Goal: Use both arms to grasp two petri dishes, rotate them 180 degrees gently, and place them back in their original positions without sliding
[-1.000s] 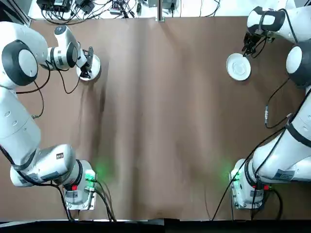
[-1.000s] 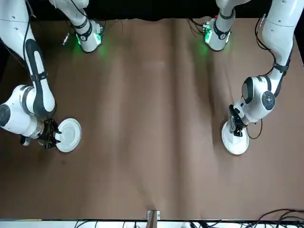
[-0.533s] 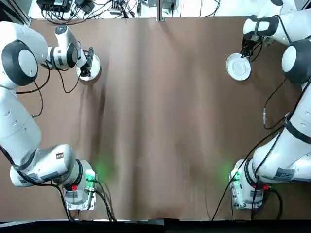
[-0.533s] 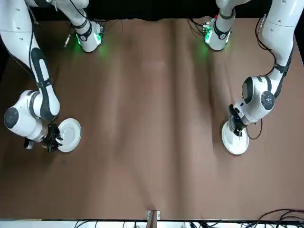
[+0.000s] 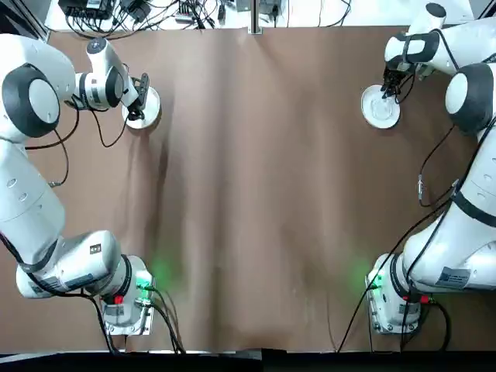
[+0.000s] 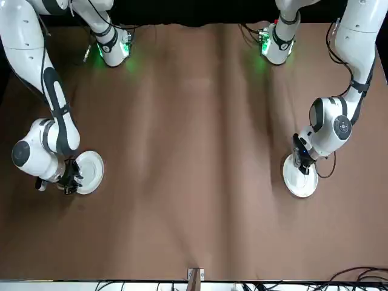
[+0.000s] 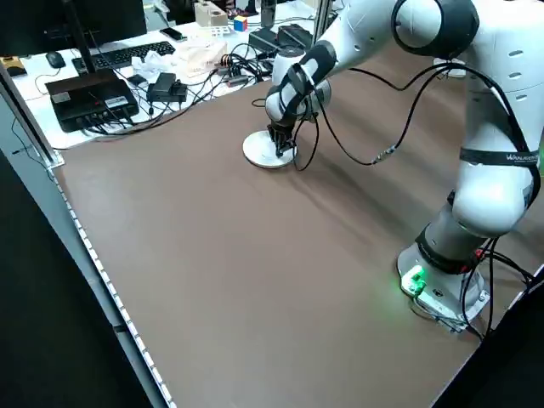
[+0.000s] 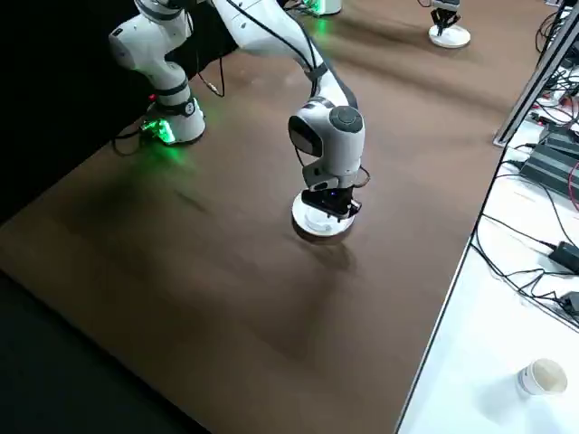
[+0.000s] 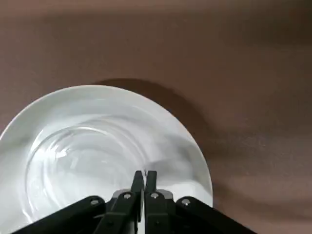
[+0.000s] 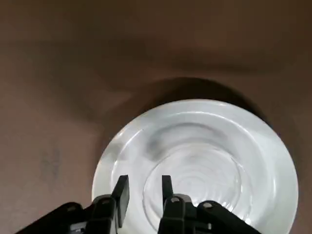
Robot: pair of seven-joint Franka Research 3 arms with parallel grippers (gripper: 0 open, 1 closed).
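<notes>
Two round, shallow, whitish petri dishes were set flat on the brown desk (image 5: pixel 256 194), well apart, each near a far corner. The left dish (image 5: pixel 147 106) lay close to the desk's far edge on the robot's left; the right dish (image 5: pixel 380 107), with a visible rim and inner ring, lay near the far edge on the robot's right.

The left end effector (image 9: pixel 144 176) was held over the near rim of the left dish, its two dark fingers drawn almost together with only a sliver of gap between the tips; whether the rim was pinched between them could not be told. The right end effector (image 10: pixel 142 187) was poised above the edge of the right dish's inner ring, its fingers a narrow way apart and nothing seen gripped between them.

A wide stretch of bare brown surface was left between the two dishes and towards the arm bases. Beyond the far edge, a white bench (image 7: pixel 127 64) with black cables, a keyboard and small boxes was seen just beside the left dish's side of the desk. A paper cup (image 8: pixel 541 375) stood on the white surface off the right edge.
</notes>
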